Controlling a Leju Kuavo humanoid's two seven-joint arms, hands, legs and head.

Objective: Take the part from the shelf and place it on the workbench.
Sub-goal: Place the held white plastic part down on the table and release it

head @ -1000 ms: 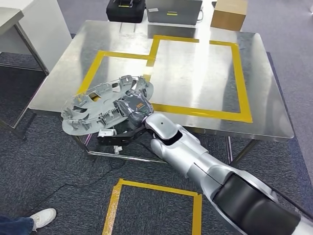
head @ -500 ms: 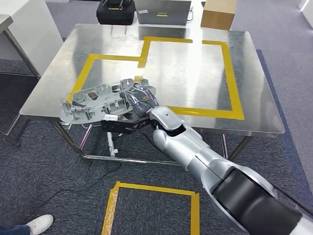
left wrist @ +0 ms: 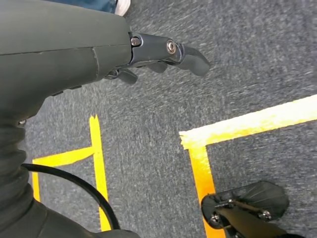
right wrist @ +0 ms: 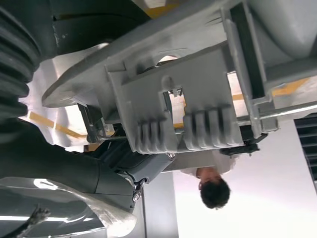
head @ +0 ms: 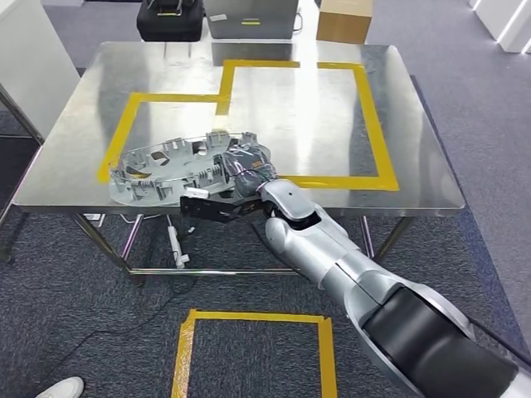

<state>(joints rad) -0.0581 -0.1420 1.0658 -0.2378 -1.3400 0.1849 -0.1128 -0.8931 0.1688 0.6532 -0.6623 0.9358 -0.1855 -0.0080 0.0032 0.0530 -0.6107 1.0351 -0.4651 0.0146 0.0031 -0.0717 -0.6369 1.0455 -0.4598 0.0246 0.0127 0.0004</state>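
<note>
right hand [head: 247,178] is gripping the grey part [head: 169,166] over the workbench [head: 313,99] near edge | its fingers are lying partly hidden under the part | left hand [left wrist: 164,52] is hanging empty, fingers loosely apart, over carpet

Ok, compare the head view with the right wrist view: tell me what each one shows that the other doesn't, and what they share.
Head view alone: the whole steel workbench with its yellow tape outlines, the carpet, the right arm, and the cardboard box beyond the table.
Right wrist view alone: the ribbed underside of the part in close-up, and a person's head in the background.
Both: the grey plastic part held by the right hand, with yellow tape behind it.
</note>
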